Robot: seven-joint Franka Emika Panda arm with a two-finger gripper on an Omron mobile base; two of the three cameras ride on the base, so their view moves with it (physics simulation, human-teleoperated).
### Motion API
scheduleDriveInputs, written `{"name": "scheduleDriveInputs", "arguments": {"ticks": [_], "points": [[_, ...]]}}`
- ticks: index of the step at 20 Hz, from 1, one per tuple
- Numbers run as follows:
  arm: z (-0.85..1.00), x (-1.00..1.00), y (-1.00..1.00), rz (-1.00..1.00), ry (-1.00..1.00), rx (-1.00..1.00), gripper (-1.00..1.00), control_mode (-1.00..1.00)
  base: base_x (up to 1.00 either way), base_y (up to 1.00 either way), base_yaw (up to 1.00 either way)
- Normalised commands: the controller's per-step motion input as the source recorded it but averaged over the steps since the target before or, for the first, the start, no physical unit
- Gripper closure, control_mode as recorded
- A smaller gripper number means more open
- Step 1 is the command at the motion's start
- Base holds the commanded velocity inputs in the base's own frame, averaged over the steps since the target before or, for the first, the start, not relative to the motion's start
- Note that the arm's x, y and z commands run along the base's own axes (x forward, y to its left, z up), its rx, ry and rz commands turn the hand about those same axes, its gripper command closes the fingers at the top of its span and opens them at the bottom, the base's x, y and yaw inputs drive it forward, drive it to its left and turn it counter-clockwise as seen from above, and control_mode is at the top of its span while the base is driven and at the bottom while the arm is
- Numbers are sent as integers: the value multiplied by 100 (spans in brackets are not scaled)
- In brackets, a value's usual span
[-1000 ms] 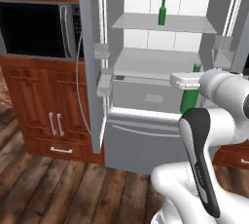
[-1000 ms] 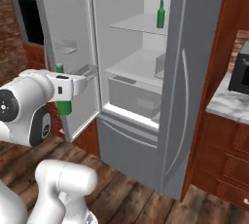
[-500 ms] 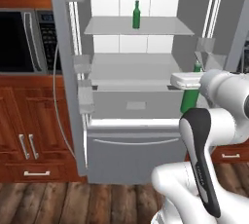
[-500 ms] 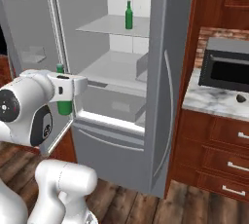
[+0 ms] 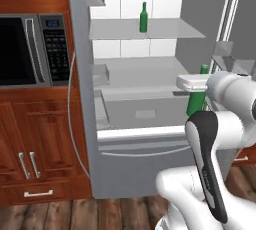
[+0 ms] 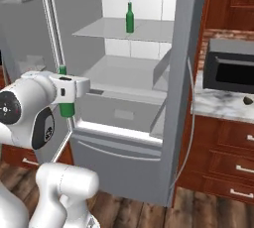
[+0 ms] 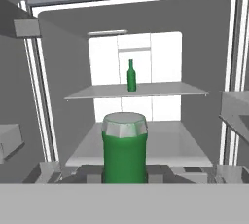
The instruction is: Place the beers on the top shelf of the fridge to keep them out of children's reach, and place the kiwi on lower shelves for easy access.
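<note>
Status, approx. half done on the beers. One green bottle (image 5: pixel 143 17) already stands upright on the top shelf (image 5: pixel 165 34) of the fridge (image 6: pixel 183 73), about midway front to back, roughly centred. Second bottle (image 7: pixel 124 147) is in the end effector (image 7: pixel 124 172), which is closed on the bottle body; bottle is upright, neck up, held in front of the open fridge cavity at about the level of the lower shelf (image 5: pixel 145 74), i.e. below the top shelf and not yet inside.

Remaining: lift held bottle to top-shelf height, set it down beside the first w/o knocking it, release. Then the kiwi. A small dark oval item (image 6: pixel 247 100) sits on the marble counter (image 6: pixel 223 105) in front of the black oven (image 6: pixel 230 71), right of the fridge; prob. the kiwi, too small to confirm. It has not been moved to a lower shelf.

Appearance: both bottles identical, green glass, slim neck, cylindrical body. Hand view shows the held one from close range, its neck end pale greenish. Shelves are thin pale grey slabs, full cavity width; lower shelf bare. Both fridge doors open.
</note>
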Motion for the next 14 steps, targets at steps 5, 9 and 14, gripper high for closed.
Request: {"name": "scheduleDriveInputs", "arguments": {"ticks": [5,9,14], "points": [[0,0,0,0,0,0,100,100,54,12,-9],[0,0,0,0,0,0,100,100,59,0,-6],[0,0,0,0,0,0,100,100,58,0,-6]]}}
